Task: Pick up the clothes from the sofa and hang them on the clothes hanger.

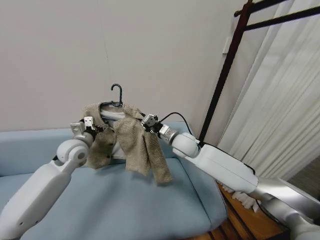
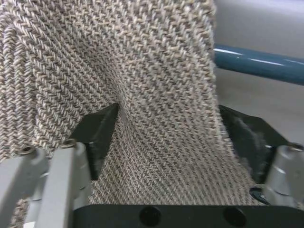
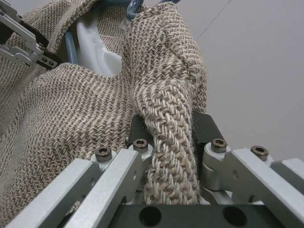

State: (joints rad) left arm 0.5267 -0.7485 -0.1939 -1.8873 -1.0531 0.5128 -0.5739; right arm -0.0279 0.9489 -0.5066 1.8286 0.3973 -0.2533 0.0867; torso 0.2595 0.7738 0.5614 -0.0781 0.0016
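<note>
A beige knit jacket [image 1: 132, 142] hangs on a dark hanger [image 1: 116, 95], held up above the blue sofa [image 1: 130, 205]. At the garment's left shoulder my left gripper [image 1: 89, 123] is closing on the jacket. In the left wrist view the cloth [image 2: 142, 57] spans the wide gap of the left gripper [image 2: 166, 128] between its black fingers [image 2: 99, 130], with a blue hanger bar [image 2: 256, 64] behind. My right gripper [image 1: 149, 121] is shut on the jacket's right shoulder. The right wrist view shows a thick fold [image 3: 166, 95] pinched in the right gripper [image 3: 168, 128].
A dark red-brown clothes rack [image 1: 225, 70] stands to the right of the sofa, its top bars up at the right. White curtains [image 1: 280, 100] hang behind it. A plain wall [image 1: 75, 50] is behind the sofa. Wooden floor [image 1: 245, 220] lies at the sofa's right end.
</note>
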